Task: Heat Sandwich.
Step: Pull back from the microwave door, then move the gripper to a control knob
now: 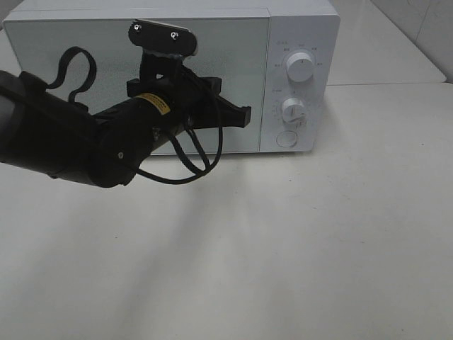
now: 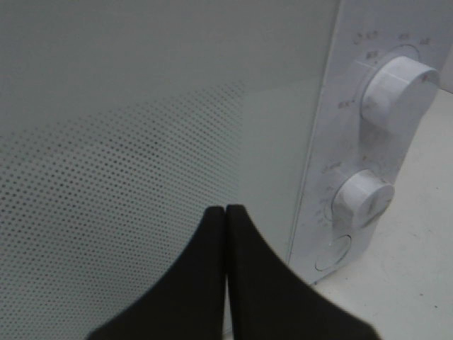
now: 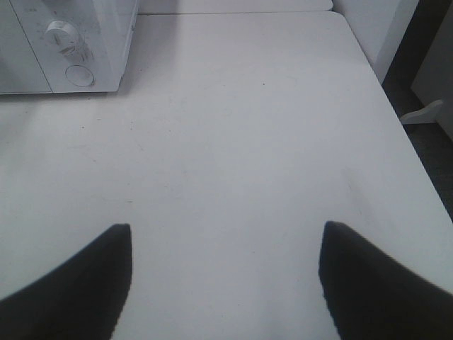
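Observation:
The sandwich is out of view in every frame. A white microwave [image 1: 233, 85] stands at the back of the table with its glass door [image 2: 141, 142] closed. My left gripper [image 1: 244, 117] is shut with nothing in it, its black fingertips [image 2: 226, 209] pressed together close to the door's right edge, beside the control panel. My right gripper [image 3: 226, 227] is open and empty, hovering over bare white tabletop to the right of the microwave [image 3: 71, 42]; the exterior high view does not show it.
The control panel carries an upper knob [image 1: 301, 69], a lower knob [image 1: 292, 110] and a round button [image 1: 286, 138]. My left arm and its cable [image 1: 191, 166] cover the lower part of the door. The table edge [image 3: 417, 177] drops off at the right.

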{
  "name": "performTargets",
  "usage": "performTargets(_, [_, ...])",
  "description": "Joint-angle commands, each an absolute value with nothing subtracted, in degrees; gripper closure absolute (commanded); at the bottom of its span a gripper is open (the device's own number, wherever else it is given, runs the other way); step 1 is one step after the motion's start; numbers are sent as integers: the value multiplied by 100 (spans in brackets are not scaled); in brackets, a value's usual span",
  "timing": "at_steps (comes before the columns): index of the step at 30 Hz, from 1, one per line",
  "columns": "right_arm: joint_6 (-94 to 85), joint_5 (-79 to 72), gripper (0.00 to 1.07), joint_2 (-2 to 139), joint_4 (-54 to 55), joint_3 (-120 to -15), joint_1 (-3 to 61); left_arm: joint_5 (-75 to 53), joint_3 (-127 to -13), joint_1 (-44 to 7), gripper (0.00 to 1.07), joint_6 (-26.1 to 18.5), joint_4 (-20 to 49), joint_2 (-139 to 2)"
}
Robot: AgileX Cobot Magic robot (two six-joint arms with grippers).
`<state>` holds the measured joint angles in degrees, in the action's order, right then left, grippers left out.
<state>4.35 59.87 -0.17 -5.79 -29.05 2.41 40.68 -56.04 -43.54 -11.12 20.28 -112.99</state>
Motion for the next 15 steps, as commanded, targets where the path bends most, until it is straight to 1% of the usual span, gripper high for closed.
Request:
performTargets(1, [435, 5936, 36, -183, -613, -2899, 206, 4051, -5500, -4418, 106, -1071, 2057, -11110])
performTargets(2, [435, 5936, 36, -183, -613, -2899, 206, 3988, -5455, -4418, 101, -1071, 2057, -11064])
performTargets(3, [435, 5936, 36, -183, -613, -2899, 206, 3890, -5403, -4418, 93, -1071, 2057, -11012])
performTargets(4, [435, 5936, 36, -183, -613, -2899, 206, 3822, -5363, -4418, 82, -1071, 2057, -10972])
performTargets(5, [435, 5936, 36, -183, -613, -2899, 206, 3598, -5271, -4418, 54, -1066, 2080, -10886])
performTargets(6, [435, 5936, 36, -183, -613, -2899, 206, 3598, -5271, -4418, 54, -1066, 2080, -10886])
performTargets(8, [435, 5936, 36, -183, -613, -2899, 206, 3266, -5248, -4418, 20, -1066, 2177, -10777])
performTargets(9, [435, 5936, 36, -183, -613, -2899, 206, 3094, -5243, -4418, 9, -1066, 2217, -10731])
performTargets(10, [435, 5936, 36, -183, -613, -2899, 206, 2733, -5220, -4418, 7, -1071, 2257, -10577])
performTargets(11, [435, 5936, 36, -183, -613, -2899, 206, 2733, -5220, -4418, 7, -1071, 2257, -10577])
performTargets(13, [435, 5936, 36, -183, -613, -2899, 206, 2177, -5214, -4418, 9, -1071, 2252, -10422])
performTargets(14, [435, 5936, 36, -183, -613, -2899, 206, 1662, -5214, -4418, 9, -1071, 2252, -10296])
performTargets(15, [435, 5936, 36, -183, -613, -2899, 206, 1478, -5214, -4418, 9, -1077, 2252, -10222])
